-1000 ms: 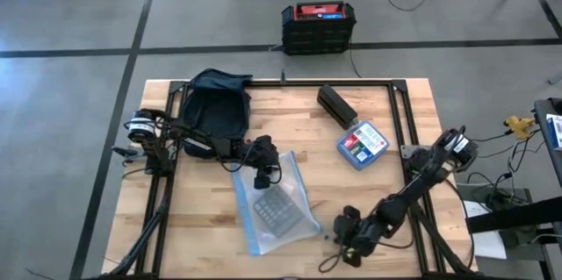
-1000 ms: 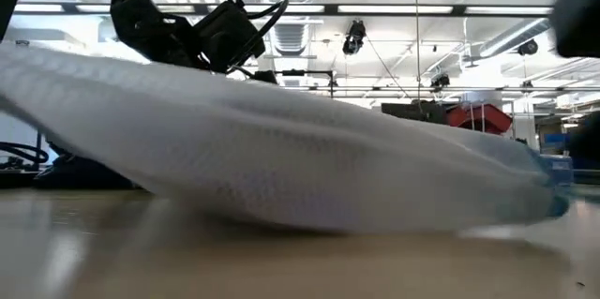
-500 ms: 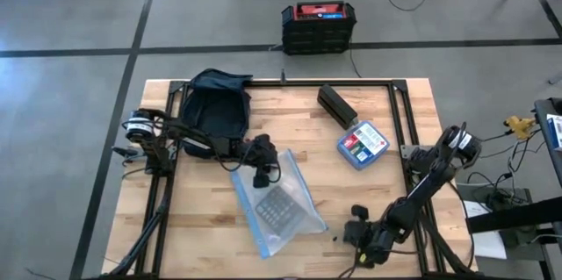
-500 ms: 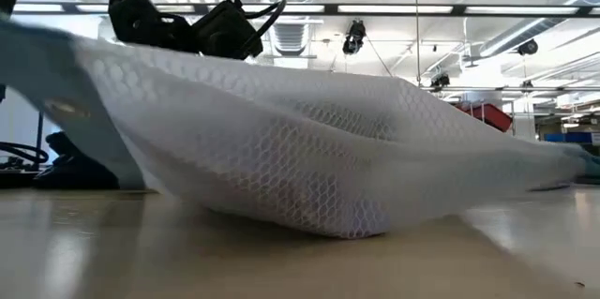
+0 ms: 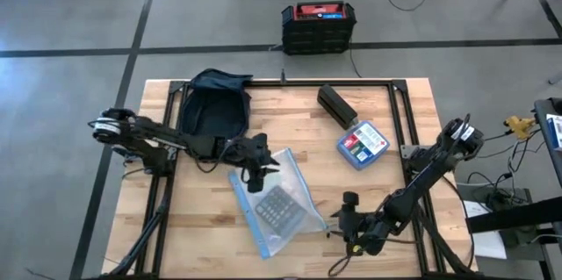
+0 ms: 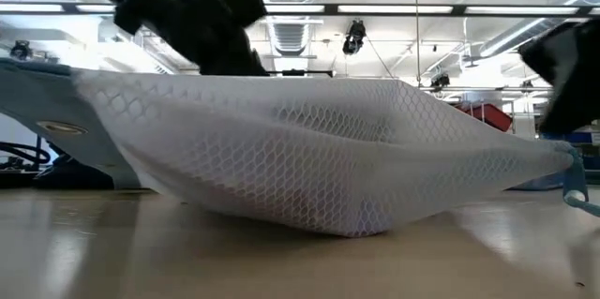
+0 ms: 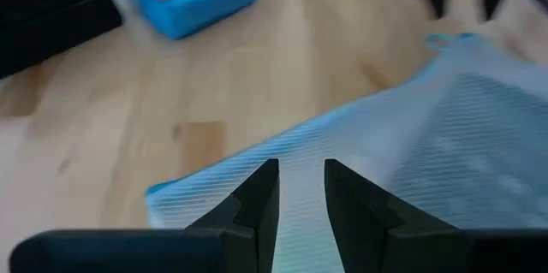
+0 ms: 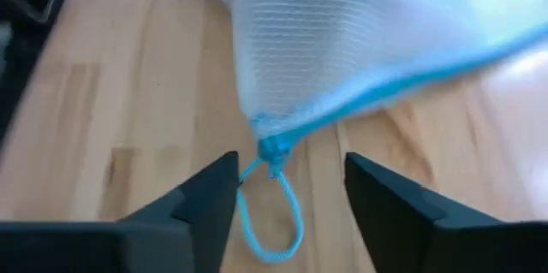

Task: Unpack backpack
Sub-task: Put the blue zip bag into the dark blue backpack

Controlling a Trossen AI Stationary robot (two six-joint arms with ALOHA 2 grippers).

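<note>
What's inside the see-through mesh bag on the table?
Through the mesh pouch the high view shows a dark grey rectangular thing with a grid pattern, like a keypad. What exactly it is, and whether anything lies beneath it, can't be seen.

Two black jointed arms with silver-white caps at the shoulder joints, loose black cables along the links; matte black flat-sided fingers (image 7: pixel 259 200), angular tips.

One backpack (image 5: pixel 213 104), one mesh pouch (image 5: pixel 278 201), one blue box (image 5: pixel 362 144), one black case (image 5: pixel 336 104).
</note>
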